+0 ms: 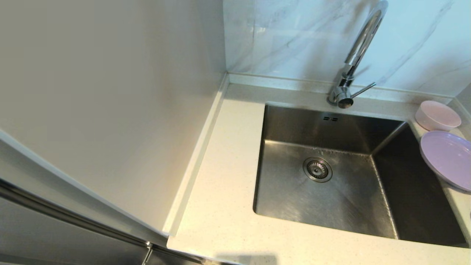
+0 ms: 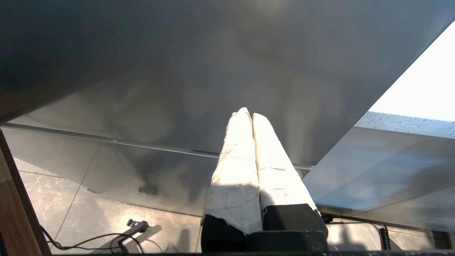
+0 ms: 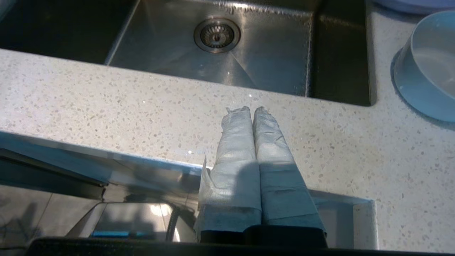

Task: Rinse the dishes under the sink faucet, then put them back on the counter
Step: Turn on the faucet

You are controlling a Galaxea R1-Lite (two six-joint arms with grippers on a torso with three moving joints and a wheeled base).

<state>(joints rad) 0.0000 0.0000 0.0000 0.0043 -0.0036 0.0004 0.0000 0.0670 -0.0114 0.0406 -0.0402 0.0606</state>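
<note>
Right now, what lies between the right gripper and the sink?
Only a bare strip of the counter separates the right gripper from the sink, seen in the right wrist view.

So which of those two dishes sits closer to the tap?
The small pink bowl, at the counter's back corner. The wider, shallow purple plate lies further from the faucet, overhanging the sink's rim.

I see grey-veined marble tiles [image 1: 301, 36] on the far wall, glossy and catching a soft reflection, and a plain cream panel [image 1: 110, 92] filling the left side, meeting them in the far corner. Near left, below that panel, a grey cabinet front [image 1: 55, 235] with a metal strip runs slantwise. My left wrist view gives me a polished marbled floor [image 2: 89, 213] with a black cable [image 2: 89, 243] lying on it, a wooden edge [image 2: 14, 213], and strong bright light.
</note>
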